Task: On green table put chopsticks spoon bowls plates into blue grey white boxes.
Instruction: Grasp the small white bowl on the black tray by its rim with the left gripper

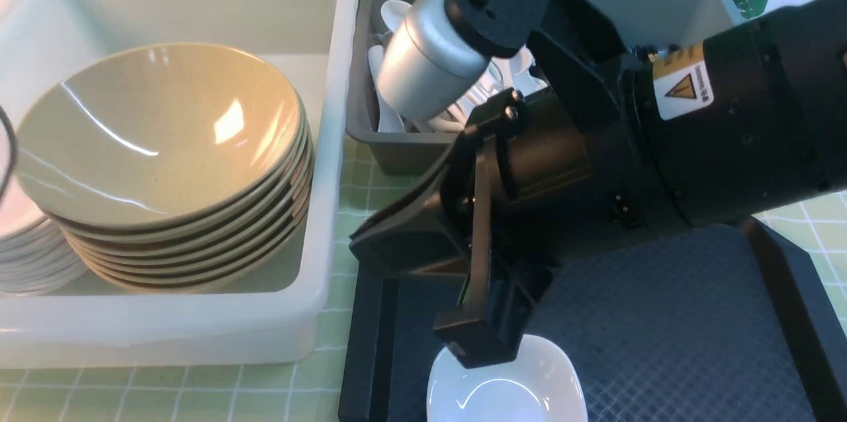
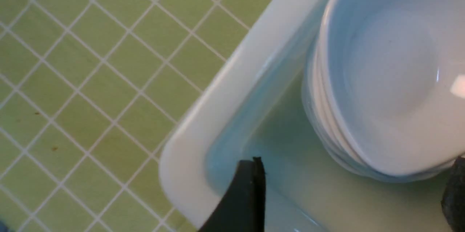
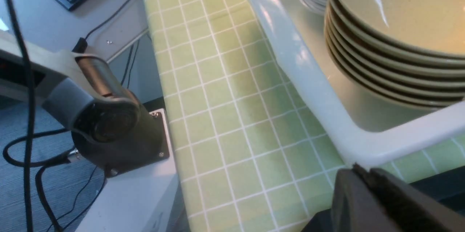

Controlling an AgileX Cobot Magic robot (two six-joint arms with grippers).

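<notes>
A stack of tan bowls (image 1: 159,131) stands in the big white box (image 1: 331,144), with a stack of white plates (image 1: 26,243) beside it at the far left. My left gripper (image 2: 352,195) hangs open well above that box's floor, next to the plates (image 2: 392,79), with nothing between its fingers. My right gripper (image 1: 476,349) is shut and points left towards the white box, high above the table. A single white plate (image 1: 509,389) lies on the black tray (image 1: 662,316). White spoons (image 1: 397,12) lie in the grey box (image 1: 397,151), mostly behind the right arm. The chopsticks are out of view.
A third, pale box (image 1: 662,5) stands at the back right behind the right arm. The green table (image 1: 165,395) shows in front of the white box. The table's edge (image 3: 160,79) drops off to an arm base (image 3: 105,123) and cables.
</notes>
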